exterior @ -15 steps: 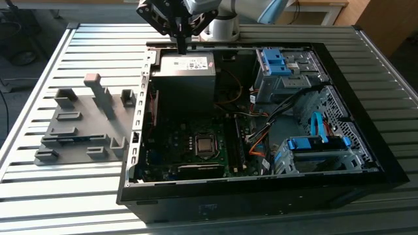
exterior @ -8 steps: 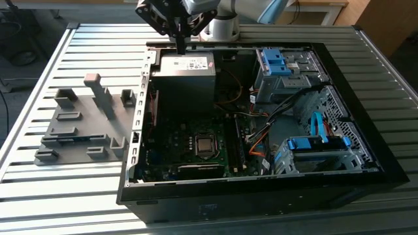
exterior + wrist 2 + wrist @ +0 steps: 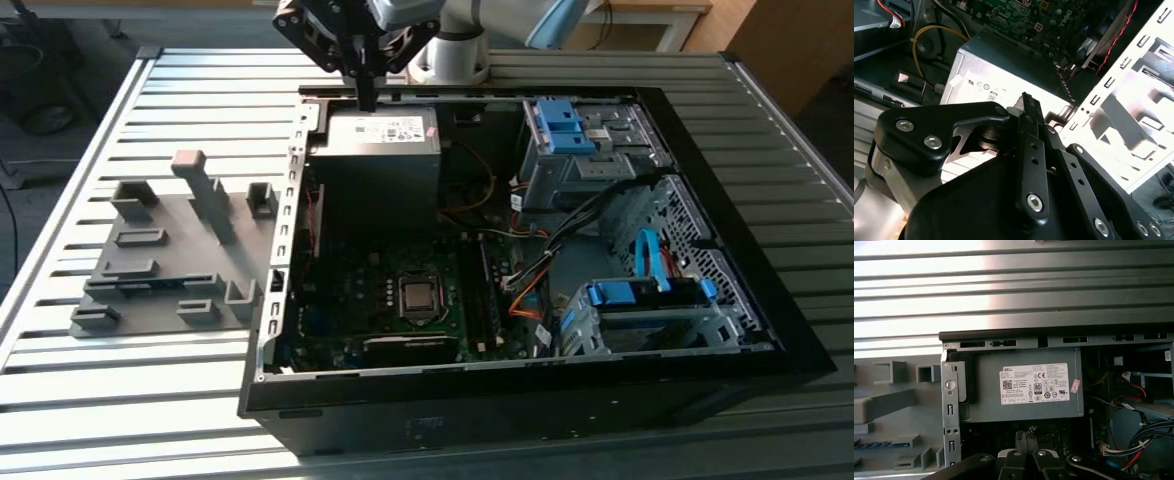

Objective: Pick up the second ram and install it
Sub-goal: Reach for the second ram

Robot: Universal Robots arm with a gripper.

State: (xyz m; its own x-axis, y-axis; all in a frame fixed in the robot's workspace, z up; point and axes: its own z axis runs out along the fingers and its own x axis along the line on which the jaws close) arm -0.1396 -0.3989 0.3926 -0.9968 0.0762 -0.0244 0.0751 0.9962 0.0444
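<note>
**Gripper hanging over power-supply box, ram sitting in fixture**

Gripper [image 3: 363, 96] is hovering just above the far edge of the power-supply box [image 3: 380, 135]. Its jaws are pressing together or nearly so and carrying nothing; in the first wrist view the fingertips [image 3: 1019, 439] are showing side by side with barely a gap.

The second ram [image 3: 874, 444] is showing as a thin blue-green strip lying in a slot of the grey fixture plate [image 3: 160, 250], well apart from the gripper. The plate is lying on the slatted table [image 3: 120, 400], just beside the PC case [image 3: 534, 405] on the exterior view's left.

The case is lying open side up. Its perforated metal side wall [image 3: 284, 230] is standing between the fixture and the motherboard [image 3: 360, 290]. The power-supply box is occupying the far corner and the CPU socket [image 3: 420, 296] is sitting mid-board. Loose cables [image 3: 567, 225] are crossing from the board toward the drive cages on the exterior view's right, where bright blue clips [image 3: 561, 125] are sticking up. A yellow wire [image 3: 929, 35] is looping near the box in the second wrist view.

Raised blocks are standing around the fixture's slots. Open air is lying above the motherboard and the fixture. The case's rear rim [image 3: 1054, 335] is running just behind the box, with table slats beyond it.
</note>
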